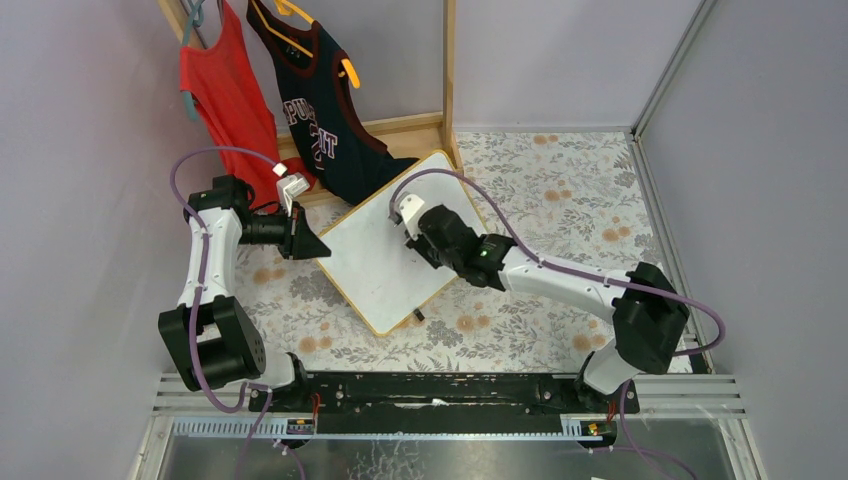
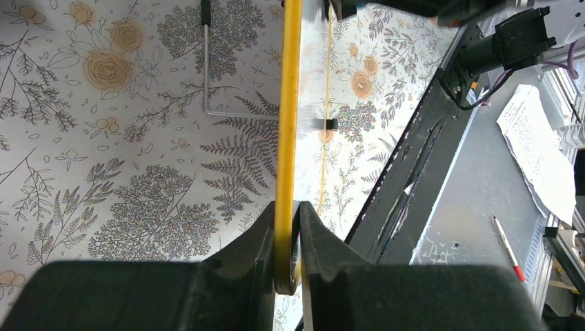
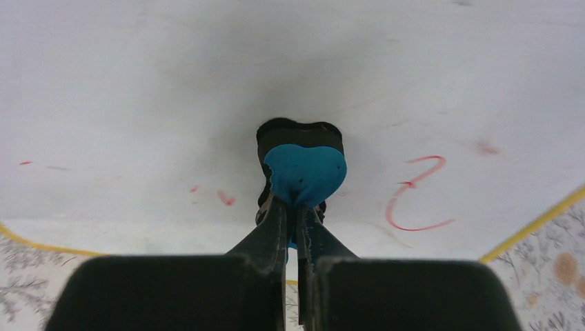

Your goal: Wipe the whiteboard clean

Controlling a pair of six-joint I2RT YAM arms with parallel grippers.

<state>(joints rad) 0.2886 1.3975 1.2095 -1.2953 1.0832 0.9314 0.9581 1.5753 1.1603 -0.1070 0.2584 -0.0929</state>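
The whiteboard (image 1: 385, 250) lies tilted in mid-table, white with a yellow-wood frame. My left gripper (image 1: 312, 243) is shut on its left edge; the left wrist view shows the yellow frame (image 2: 285, 138) pinched between the jaws of my left gripper (image 2: 288, 227). My right gripper (image 1: 412, 225) is over the board's middle, shut on a blue eraser (image 3: 304, 172) with a black pad, pressed against the white surface (image 3: 207, 83). A red curved mark (image 3: 414, 200) lies right of the eraser, small red flecks (image 3: 225, 198) to its left.
A red shirt (image 1: 225, 95) and a dark jersey (image 1: 325, 110) hang on a wooden rack (image 1: 448, 70) behind the board. The floral tablecloth (image 1: 560, 190) covers the table. A black rail (image 1: 440, 390) runs along the near edge. Grey walls close both sides.
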